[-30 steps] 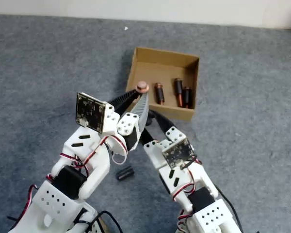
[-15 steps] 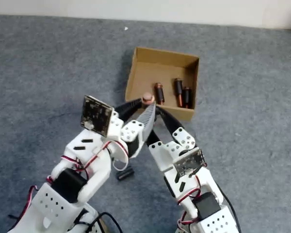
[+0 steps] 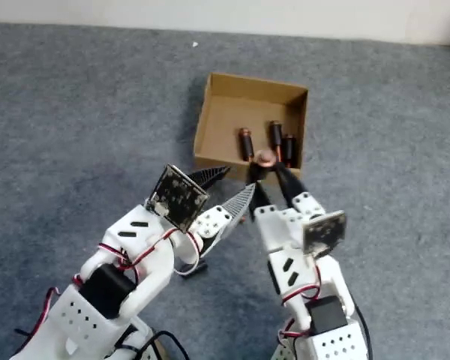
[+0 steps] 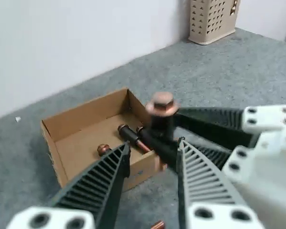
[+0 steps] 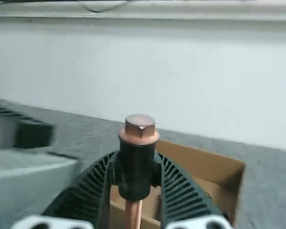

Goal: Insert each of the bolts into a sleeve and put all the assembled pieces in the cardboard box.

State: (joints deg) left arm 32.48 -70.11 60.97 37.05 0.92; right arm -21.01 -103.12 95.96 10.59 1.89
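Note:
My right gripper [image 3: 266, 171] is shut on a black sleeve [image 5: 135, 169] with a copper bolt [image 5: 139, 129] through it, held upright just above the front wall of the cardboard box [image 3: 210, 112]. My left gripper [image 3: 238, 180] stands open right beside it, its fingers [image 4: 100, 183] apart and holding nothing. Three assembled pieces [image 3: 245, 142] lie in the box [image 4: 71, 126]. A loose copper bolt [image 4: 157, 224] lies on the carpet below the left gripper. A black sleeve [image 3: 197, 268] lies on the carpet, partly hidden under the left arm.
Grey carpet covers the table all around the box. A white wall runs along the far edge. A beige perforated container [image 4: 212, 19] stands in the far corner.
The bolt went from the left gripper into the sleeve in the right one. The left gripper opened and drew back. The right gripper carried the piece right, to the box's front wall.

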